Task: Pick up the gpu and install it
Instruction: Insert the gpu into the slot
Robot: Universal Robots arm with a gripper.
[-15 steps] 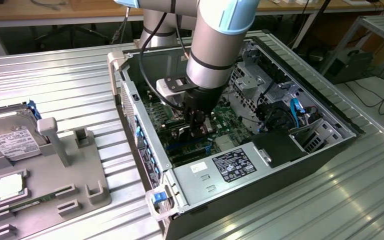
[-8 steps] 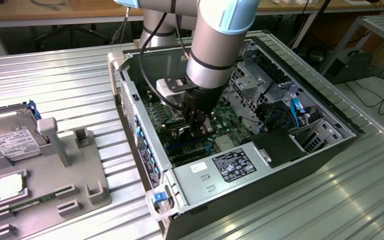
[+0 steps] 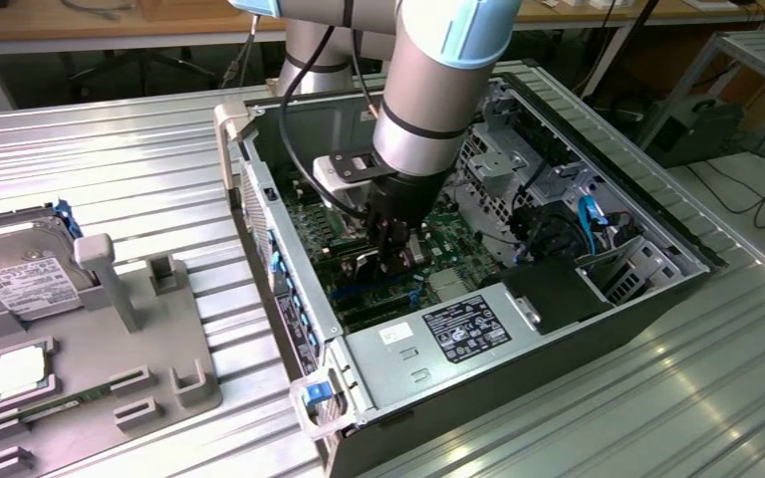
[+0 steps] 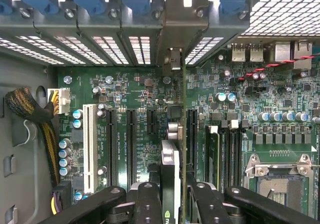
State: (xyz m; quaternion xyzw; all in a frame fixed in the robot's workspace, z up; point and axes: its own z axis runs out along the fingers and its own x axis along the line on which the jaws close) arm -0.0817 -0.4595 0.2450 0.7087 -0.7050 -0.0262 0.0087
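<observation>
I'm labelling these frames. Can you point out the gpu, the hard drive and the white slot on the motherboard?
gpu [image 4: 170, 179]: wrist view, edge of the card held between the fingers.
hard drive [image 3: 17, 277]: exterior view, its white label.
white slot [image 4: 90, 149]: wrist view, middle of its length.

I work in a robotics or electronics lab. My ribbed aluminium worktop [image 3: 130, 169] carries an open black desktop computer case [image 3: 489, 329] lying on its side, its green motherboard [image 4: 145, 129] exposed with black expansion slots, capacitors and an empty processor socket. Beside it sits a grey plastic parts fixture [image 3: 104, 368] holding a silver hard drive with a white label [image 3: 17, 279]. Behind stand long wooden benches [image 3: 117, 25] with cables trailing below, and a grey metal rack [image 3: 755, 60] at the exterior view's right.
</observation>
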